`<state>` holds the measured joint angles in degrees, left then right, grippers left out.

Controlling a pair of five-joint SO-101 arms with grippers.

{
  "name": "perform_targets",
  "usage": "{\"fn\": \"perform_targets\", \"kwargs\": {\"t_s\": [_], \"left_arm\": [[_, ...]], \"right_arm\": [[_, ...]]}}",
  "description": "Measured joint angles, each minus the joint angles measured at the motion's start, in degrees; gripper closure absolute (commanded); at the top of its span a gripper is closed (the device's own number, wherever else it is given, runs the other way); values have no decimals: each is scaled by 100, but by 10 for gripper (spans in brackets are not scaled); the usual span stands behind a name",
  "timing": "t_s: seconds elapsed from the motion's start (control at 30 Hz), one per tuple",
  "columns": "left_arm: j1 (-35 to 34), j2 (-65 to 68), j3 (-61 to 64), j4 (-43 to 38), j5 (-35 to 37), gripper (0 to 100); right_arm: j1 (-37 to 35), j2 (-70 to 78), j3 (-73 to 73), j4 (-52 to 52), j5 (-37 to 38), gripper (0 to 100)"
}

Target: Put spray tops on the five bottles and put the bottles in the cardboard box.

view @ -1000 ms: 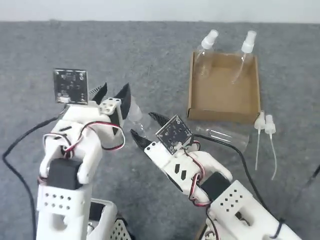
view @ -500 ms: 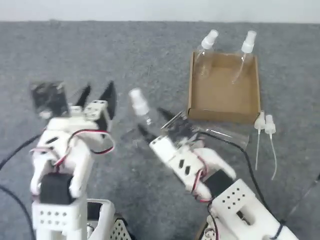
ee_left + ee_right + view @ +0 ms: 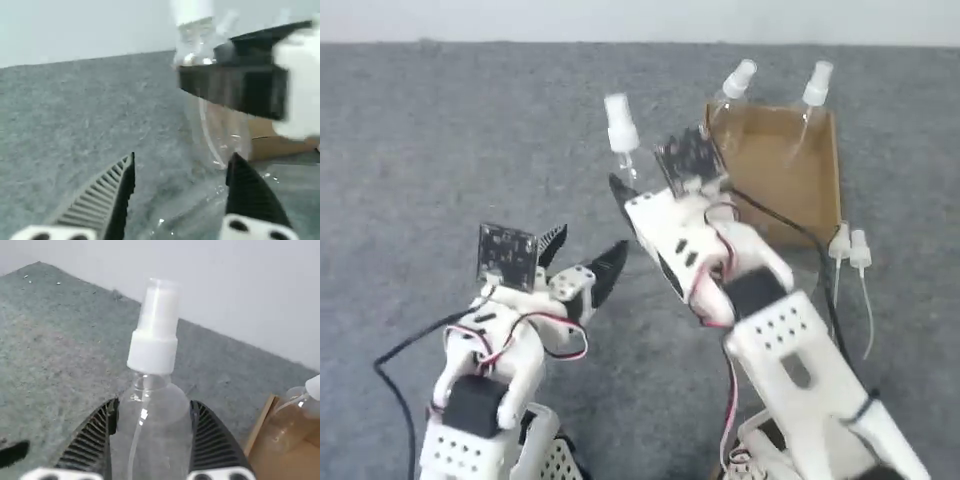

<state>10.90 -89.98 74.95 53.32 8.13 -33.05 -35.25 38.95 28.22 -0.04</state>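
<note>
- Grey felt-like worktop [image 3: 440,130], spanning the high view below a pale strip of wall.
- Shallow brown cardboard box [image 3: 800,190], open-topped, at upper right of the high view.
- Right end effector [image 3: 635,180], raised at upper centre just left of the box, black jaws clamped on either side of a bottle's body; seen close up from its own wrist [image 3: 152,407].
- Left end effector [image 3: 592,240], lower left of centre, jaws spread wide with nothing between them; apart from the held bottle in its wrist view [image 3: 182,160].
- Clear plastic bottle with a white spray top [image 3: 150,425], upright in the right grip, top [image 3: 620,120] poking up above the jaws.
- Two more clear bottles [image 3: 728,95] [image 3: 812,95], capped white, leaning at the box's far wall, tops jutting over its upper edge.
- Two loose white spray tops [image 3: 840,245] [image 3: 860,250] with long dip tubes, side by side on the worktop just right of the box.
</note>
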Motion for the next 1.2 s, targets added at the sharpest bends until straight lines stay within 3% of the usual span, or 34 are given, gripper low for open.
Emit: {"fn": "perform_targets", "kwargs": {"t_s": [0.23,0.53,0.87,1.0,1.2], "left_arm": [[53,-545,510,-35,-26,712],[79,-607,510,-53,-35,715],[79,-607,510,-53,-62,716],[62,-589,510,-53,-62,717],[62,-624,510,-53,-62,765]], "right_arm": [[-721,325,-976,1196,-53,992],[-738,-211,-1371,2374,176,992],[-730,-747,-1371,2813,176,992],[-281,-738,-1503,2822,176,992],[1169,-176,-2207,2822,176,992]]}}
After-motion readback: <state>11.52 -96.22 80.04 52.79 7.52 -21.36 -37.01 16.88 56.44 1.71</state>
